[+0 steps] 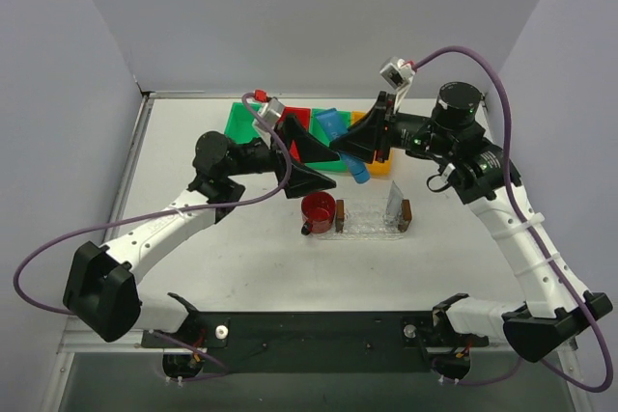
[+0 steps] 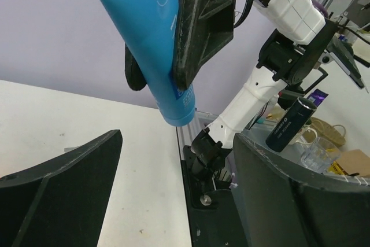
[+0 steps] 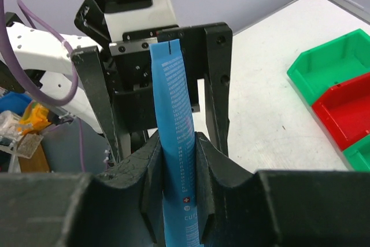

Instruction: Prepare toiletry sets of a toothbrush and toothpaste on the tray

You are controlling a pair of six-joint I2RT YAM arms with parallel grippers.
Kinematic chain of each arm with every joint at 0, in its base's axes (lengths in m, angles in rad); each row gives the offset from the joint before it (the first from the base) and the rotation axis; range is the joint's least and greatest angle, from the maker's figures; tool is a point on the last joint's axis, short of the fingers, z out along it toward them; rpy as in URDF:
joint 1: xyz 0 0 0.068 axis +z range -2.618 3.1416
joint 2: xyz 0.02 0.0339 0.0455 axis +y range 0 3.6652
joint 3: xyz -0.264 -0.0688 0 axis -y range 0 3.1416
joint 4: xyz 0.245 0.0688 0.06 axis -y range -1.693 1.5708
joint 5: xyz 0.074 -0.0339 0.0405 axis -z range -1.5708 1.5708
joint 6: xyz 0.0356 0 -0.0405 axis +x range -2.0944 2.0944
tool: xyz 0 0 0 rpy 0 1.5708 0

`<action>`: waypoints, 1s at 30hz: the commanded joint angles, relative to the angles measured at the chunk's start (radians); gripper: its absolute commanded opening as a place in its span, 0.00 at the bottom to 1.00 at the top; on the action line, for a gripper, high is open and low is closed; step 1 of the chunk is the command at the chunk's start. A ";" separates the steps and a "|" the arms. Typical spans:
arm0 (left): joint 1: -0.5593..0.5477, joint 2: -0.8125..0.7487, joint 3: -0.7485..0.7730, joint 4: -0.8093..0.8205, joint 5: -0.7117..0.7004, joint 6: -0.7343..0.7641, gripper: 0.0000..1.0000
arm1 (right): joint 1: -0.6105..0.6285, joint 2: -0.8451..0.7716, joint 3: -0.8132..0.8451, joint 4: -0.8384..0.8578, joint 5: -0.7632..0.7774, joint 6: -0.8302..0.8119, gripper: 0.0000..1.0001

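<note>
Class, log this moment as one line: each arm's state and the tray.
right gripper: jaws shut on blue toothpaste, held aloft | left gripper: jaws open, empty, facing it | tray: red cup beside it

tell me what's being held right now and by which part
The right pincer is shut on the bright blue toothpaste tube, clamped across its body about mid-length. The left pincer is open and holds nothing.
</note>
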 commanded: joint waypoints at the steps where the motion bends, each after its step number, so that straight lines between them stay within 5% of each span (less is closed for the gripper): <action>1: -0.020 0.055 0.030 0.176 -0.047 -0.095 0.89 | -0.002 0.029 0.031 0.164 -0.045 0.091 0.00; 17: -0.039 0.179 0.136 0.267 -0.076 -0.205 0.86 | 0.003 0.049 -0.004 0.231 -0.045 0.149 0.00; 24: -0.054 0.186 0.151 0.253 -0.074 -0.215 0.66 | 0.006 0.056 -0.021 0.256 -0.039 0.161 0.00; 30: -0.056 0.193 0.159 0.247 -0.068 -0.218 0.34 | 0.006 0.047 -0.032 0.254 -0.036 0.157 0.00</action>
